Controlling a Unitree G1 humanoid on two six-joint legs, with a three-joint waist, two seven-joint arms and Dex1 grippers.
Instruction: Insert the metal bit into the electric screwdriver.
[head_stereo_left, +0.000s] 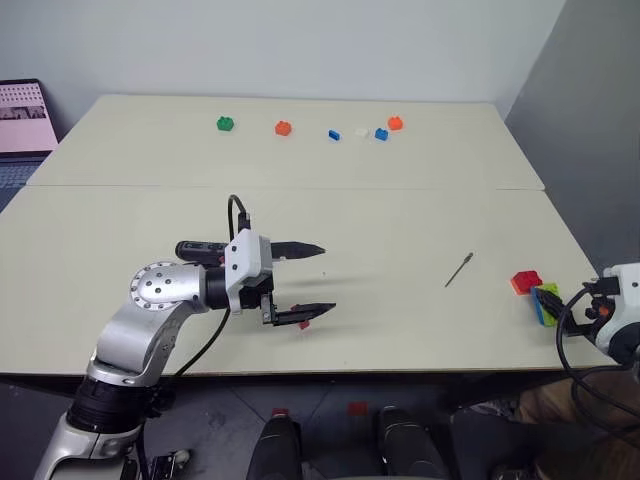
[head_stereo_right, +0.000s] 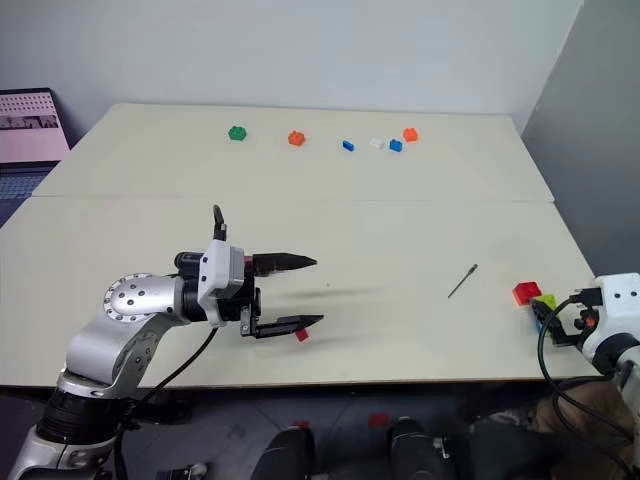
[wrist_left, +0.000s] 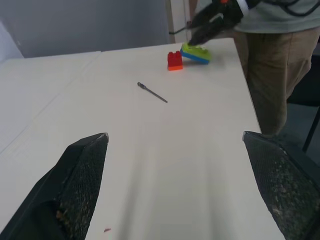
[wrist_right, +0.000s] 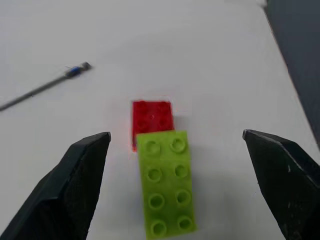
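Both our hands, left hand (head_stereo_left: 318, 278) and right hand (wrist_right: 177, 187), are wide open, empty; the thin metal bit (head_stereo_left: 459, 269) lies well in from the bench (head_stereo_left: 400, 210) edge.

The electric screwdriver (head_stereo_left: 196, 250) is mostly hidden behind the left arm's wrist.

A cream table (head_stereo_left: 400, 330) carries a far row of small bricks: green (head_stereo_left: 225, 124), orange (head_stereo_left: 283, 128), blue (head_stereo_left: 334, 135), white (head_stereo_left: 361, 132), blue (head_stereo_left: 381, 134), orange (head_stereo_left: 395, 123). At the right edge, a red brick (wrist_right: 152, 117) touches a lime one (wrist_right: 165, 182). A laptop (head_stereo_left: 22, 115) sits far left.
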